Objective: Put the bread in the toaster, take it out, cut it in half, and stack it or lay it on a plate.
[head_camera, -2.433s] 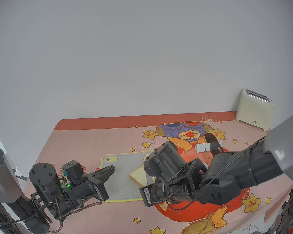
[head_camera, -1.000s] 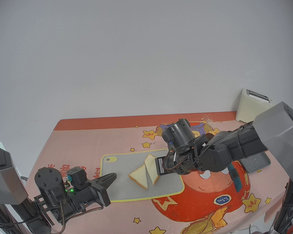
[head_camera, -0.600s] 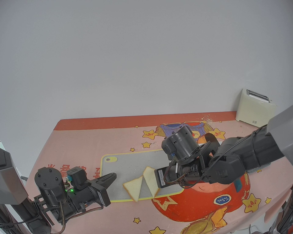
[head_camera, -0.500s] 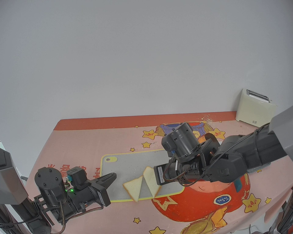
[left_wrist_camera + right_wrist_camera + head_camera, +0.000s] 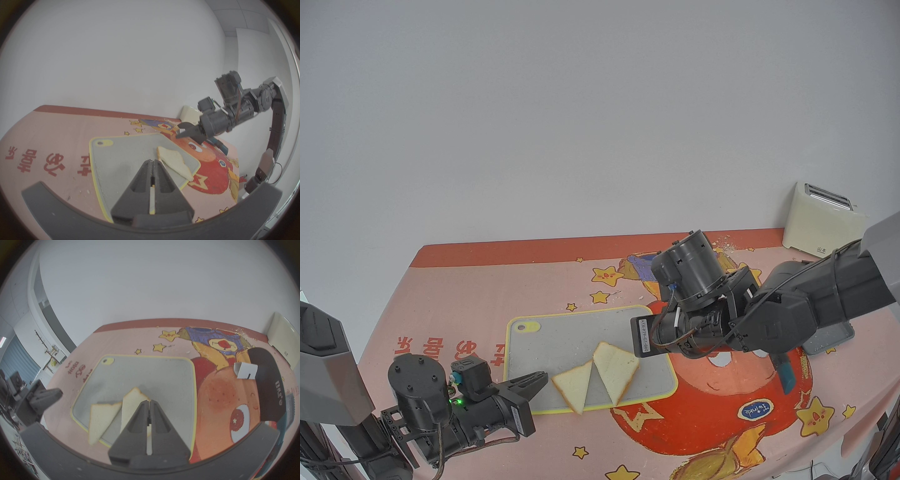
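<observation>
From the left: the left gripper (image 5: 534,382), pinched narrow and empty, noses the cutting board's (image 5: 562,337) 7 o'clock corner. The left bread half (image 5: 573,385) and right bread half (image 5: 615,370) sit at its 6 o'clock edge, with open board behind them. They have slid nearer. The right gripper (image 5: 148,402), closed on nothing, has drawn back toward 3 o'clock.

Left gripper (image 5: 152,162) closed, low; right gripper (image 5: 149,403) closed, hovering higher

Dark grey arms (image 5: 806,306), black cables (image 5: 664,336), green light (image 5: 459,402)
</observation>
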Tool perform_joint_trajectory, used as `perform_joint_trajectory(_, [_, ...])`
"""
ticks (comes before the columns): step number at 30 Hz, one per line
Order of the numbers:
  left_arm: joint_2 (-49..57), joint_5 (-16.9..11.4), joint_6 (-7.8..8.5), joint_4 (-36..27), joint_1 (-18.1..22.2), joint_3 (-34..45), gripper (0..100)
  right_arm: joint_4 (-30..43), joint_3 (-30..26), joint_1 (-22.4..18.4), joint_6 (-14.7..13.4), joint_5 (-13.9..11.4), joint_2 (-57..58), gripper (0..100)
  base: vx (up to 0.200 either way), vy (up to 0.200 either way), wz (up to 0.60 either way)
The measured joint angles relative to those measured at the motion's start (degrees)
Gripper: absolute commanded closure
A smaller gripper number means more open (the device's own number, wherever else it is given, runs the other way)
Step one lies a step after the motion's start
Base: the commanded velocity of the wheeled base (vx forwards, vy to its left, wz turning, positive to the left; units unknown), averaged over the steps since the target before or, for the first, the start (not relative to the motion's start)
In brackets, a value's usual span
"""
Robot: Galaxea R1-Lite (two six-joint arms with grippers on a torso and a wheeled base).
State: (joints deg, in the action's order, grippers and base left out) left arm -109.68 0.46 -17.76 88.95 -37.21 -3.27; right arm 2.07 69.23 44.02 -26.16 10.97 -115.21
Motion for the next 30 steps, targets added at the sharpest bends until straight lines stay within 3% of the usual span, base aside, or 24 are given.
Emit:
perform_joint_trajectory(6, [1.46, -1.83, -0.24, -0.13, 0.13, -0.26, 100, 1.34, -0.68, 0.96, -3.89, 0.22, 2.06, 100, 0.0, 0.0, 0.0])
perform_joint_trajectory(10, [4.02, -3.24, -0.46, -5.64, 0.9, -0.41, 100, 2.39, -2.3, 1.73, -4.38, 1.48, 3.74, 100, 0.0, 0.0, 0.0])
perform_joint_trajectory(17, [10.7, -5.79, -0.66, -29.23, 2.26, -5.05, 100, 2.52, -8.51, 1.54, -4.66, 2.29, 7.14, 100, 0.0, 0.0, 0.0])
perform_joint_trajectory(21, [14.69, -7.3, -0.77, -38.97, 2.76, -10.53, 100, 0.5, -13.51, 0.33, -4.6, 2.29, 9.07, 100, 0.0, 0.0, 0.0])
perform_joint_trajectory(30, [18.8, -8.95, -0.79, -40.66, 3.11, -12.65, 100, -14.85, -20.18, 0.13, -3.95, 2.41, 11.85, 100, 0.0, 0.0, 0.0])
